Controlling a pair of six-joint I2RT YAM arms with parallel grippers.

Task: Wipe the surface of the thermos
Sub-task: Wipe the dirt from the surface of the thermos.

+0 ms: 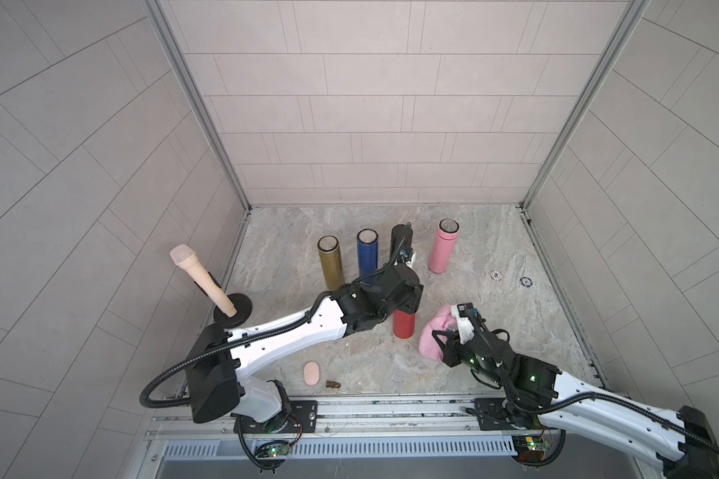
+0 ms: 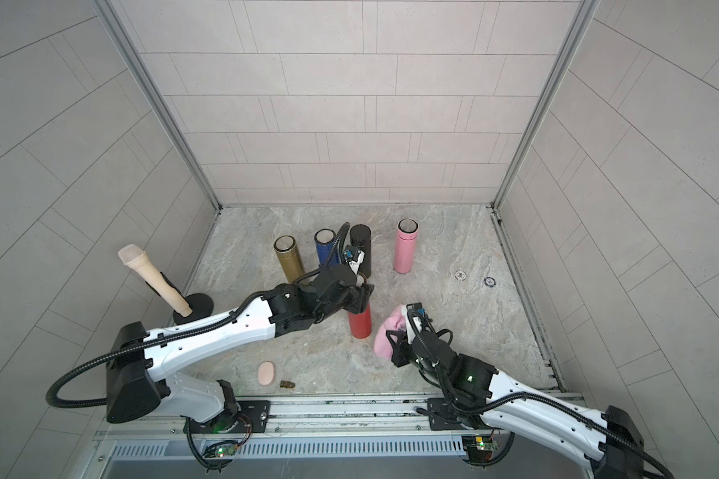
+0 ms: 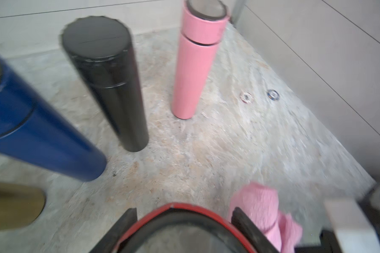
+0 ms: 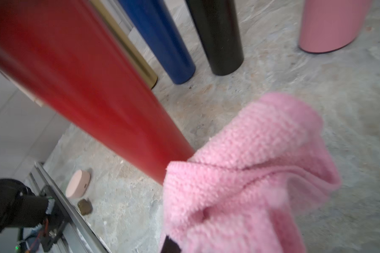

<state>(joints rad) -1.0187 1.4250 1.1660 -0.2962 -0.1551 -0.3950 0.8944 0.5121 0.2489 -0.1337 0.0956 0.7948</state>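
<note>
At mid-scene | left fingers (image 3: 250,230) clamp red thermos (image 3: 178,206), rim seen in wrist view only | right fingers (image 4: 170,245) closed on pink cloth (image 4: 250,164)

likely a lab booth: tiled panels (image 1: 349,124), rail (image 1: 391,408)

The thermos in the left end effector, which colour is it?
The thermos is red; right wrist view shows it best.

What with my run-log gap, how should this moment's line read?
left gripper: jaws shut on red thermos | right gripper: jaws shut on pink cloth | cloth beside thermos
</note>
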